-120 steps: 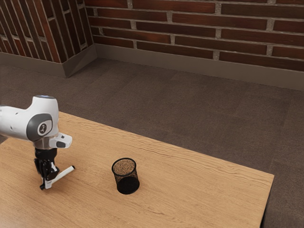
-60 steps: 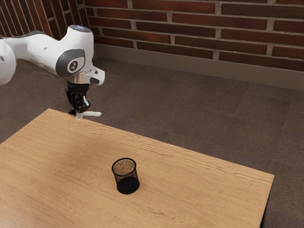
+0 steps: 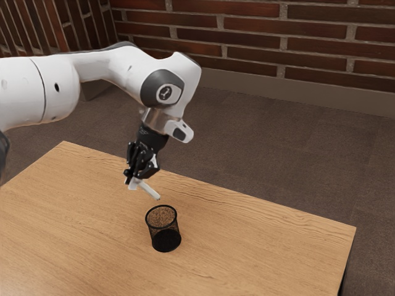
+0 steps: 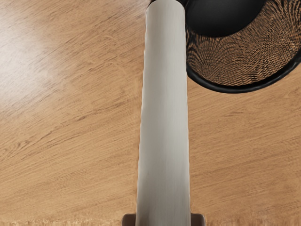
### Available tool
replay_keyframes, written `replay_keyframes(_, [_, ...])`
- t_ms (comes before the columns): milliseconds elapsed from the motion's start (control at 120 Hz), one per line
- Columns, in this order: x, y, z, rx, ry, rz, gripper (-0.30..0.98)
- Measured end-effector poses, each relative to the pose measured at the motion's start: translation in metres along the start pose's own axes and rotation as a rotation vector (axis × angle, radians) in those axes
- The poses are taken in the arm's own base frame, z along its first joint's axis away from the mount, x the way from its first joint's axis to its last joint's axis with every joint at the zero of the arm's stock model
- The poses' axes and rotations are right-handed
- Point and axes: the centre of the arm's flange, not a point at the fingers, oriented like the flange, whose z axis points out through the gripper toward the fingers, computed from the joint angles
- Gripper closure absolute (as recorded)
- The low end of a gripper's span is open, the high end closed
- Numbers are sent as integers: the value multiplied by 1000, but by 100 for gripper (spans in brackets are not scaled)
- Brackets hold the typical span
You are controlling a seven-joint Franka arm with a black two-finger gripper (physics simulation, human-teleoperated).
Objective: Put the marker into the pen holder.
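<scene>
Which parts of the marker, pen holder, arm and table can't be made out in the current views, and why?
- Held end of the marker: cut off by the wrist view's lower edge.
- Full rim of the pen holder: cut off in the wrist view by its upper and right edges.
- Arm's base: cut off by the exterior view's left edge.
- Table's near side: cut off by the exterior view's lower edge.

So my exterior cam sits up high off the arm's (image 3: 37, 92) side, well back, angled down across the table (image 3: 259, 246) toward a brick wall (image 3: 247, 31). Wrist cam's way closer, looking down past the marker (image 3: 148, 189). Both catch marker, pen holder (image 3: 165, 240) and some tabletop.
</scene>
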Motion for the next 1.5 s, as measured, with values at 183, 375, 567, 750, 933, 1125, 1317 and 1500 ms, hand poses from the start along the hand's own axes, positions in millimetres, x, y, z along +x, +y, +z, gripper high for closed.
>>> replay_keyframes(183, [-34, 34, 10, -45, -107, 30, 78])
replay_keyframes(375, [-39, 53, 15, -57, -157, 49, 78])
replay_keyframes(567, [-15, 47, 13, -47, -139, 39, 78])
replay_keyframes(750, [5, 37, 18, -41, -135, 22, 76])
replay_keyframes(933, [24, 42, 17, -27, -114, 27, 74])
replay_keyframes(1125, [28, 39, 20, -30, -113, 20, 73])
replay_keyframes(1317, [25, 40, 29, -35, -131, 16, 74])
replay_keyframes(1500, [23, 37, 40, -42, -155, 7, 73])
